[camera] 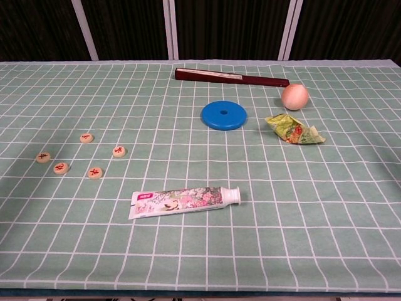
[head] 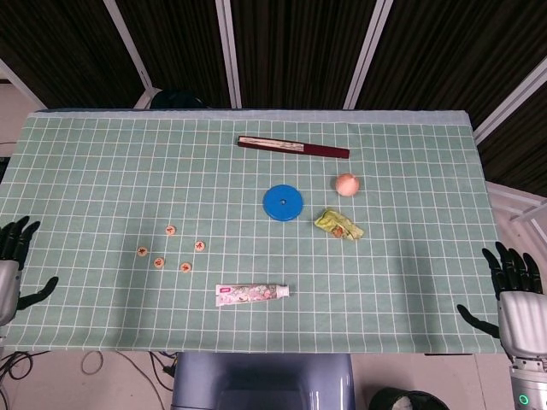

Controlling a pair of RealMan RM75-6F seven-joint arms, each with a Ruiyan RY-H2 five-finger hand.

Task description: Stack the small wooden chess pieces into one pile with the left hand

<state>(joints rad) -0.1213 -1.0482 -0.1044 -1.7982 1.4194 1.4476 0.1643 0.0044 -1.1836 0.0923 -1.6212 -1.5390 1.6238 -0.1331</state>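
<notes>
I am holding my left hand [head: 12,269] empty, fingers apart, over the table's [head: 410,154] left part. The chess pieces [head: 171,250] are lying scattered near its front-left; light, hard discs, I'm judging, best pinched by their rims.

The right robot hand [head: 515,301] is showing black fingers, a silver-grey back and a green-lit wrist; the left robot hand [head: 13,265] is showing likewise black fingers.

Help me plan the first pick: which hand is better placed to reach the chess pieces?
Left. The left hand sits open at the table edge on the same side as the chess pieces; the right hand is across the table, beyond the toothpaste tube.
</notes>
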